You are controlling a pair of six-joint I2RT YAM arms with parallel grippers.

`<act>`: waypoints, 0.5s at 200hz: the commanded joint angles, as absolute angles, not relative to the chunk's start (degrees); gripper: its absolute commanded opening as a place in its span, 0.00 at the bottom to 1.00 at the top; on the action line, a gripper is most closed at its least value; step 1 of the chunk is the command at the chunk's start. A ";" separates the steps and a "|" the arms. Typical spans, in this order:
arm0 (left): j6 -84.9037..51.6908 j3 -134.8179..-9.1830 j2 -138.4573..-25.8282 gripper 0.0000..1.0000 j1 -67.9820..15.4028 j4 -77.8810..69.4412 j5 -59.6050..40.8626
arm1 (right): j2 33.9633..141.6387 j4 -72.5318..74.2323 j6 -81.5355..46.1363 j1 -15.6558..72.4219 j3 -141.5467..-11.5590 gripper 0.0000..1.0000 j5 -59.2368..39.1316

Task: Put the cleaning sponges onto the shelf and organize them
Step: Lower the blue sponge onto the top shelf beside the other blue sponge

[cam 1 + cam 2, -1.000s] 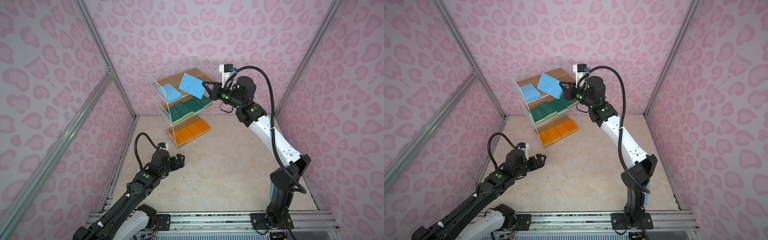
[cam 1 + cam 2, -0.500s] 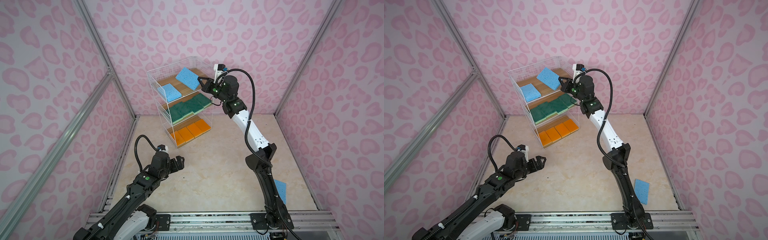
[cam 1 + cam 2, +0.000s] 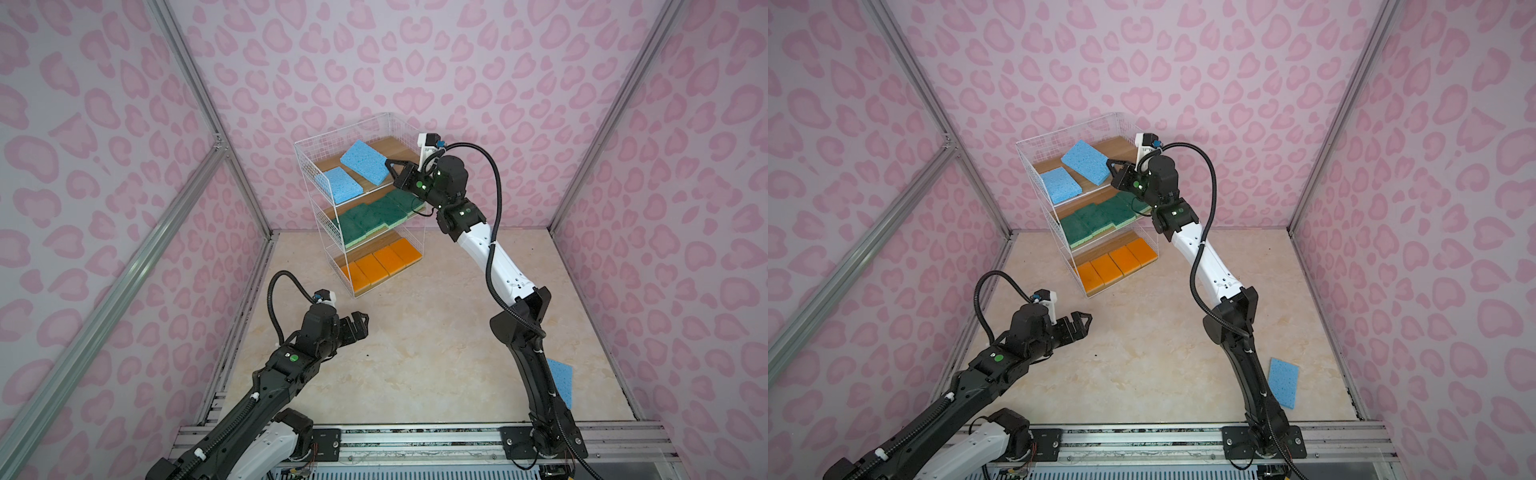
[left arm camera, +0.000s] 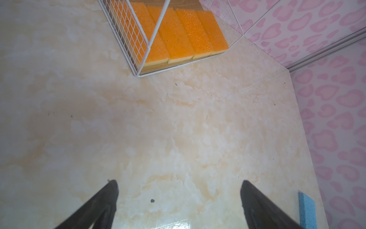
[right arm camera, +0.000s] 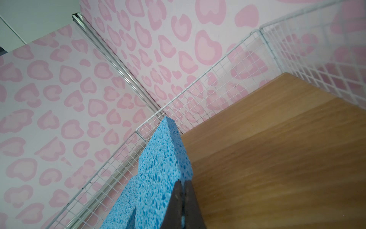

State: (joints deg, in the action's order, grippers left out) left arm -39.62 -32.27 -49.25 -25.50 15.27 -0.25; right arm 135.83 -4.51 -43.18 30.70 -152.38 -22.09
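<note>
Inside pink spotted walls (image 3: 415,62), on a marbled beige table (image 3: 415,332), the wire shelf (image 3: 309,174) is nearly stocked: orange sponges (image 3: 378,266) low, green sponges (image 3: 370,218) midway, one blue sponge (image 3: 337,185) on top. The right gripper (image 3: 390,165) pinches a second blue sponge (image 3: 365,162) over the top board, perhaps touching it. A last blue sponge (image 3: 1283,384) lies on the table. The left gripper (image 3: 359,328) hangs spread and empty.

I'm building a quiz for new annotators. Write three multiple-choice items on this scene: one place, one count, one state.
1. The light blue porous sponge in the right gripper hangs over: A the white wire shelf, top tier; B its bottom tier; C the aluminium base rail.
2. Orange rectangular sponges on the bottom tier: A two; B four; C six.
3. The left gripper is: A shut on a sponge; B open, empty; C hidden.
Key: A, the wooden top board lies beneath it; B, four lie side by side; B, fingers spread, nothing between.
</note>
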 commanded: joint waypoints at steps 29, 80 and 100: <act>-39.83 -31.55 -47.19 0.97 -25.40 15.43 0.48 | 135.09 -1.50 -46.16 31.86 -149.81 0.19 -21.64; -39.64 -31.84 -47.10 0.97 -25.40 15.93 0.62 | 134.21 -1.71 -46.58 32.30 -149.46 0.26 -22.71; -39.56 -32.30 -47.53 0.97 -25.41 15.93 0.53 | 133.87 -2.37 -46.37 32.58 -149.14 0.23 -23.40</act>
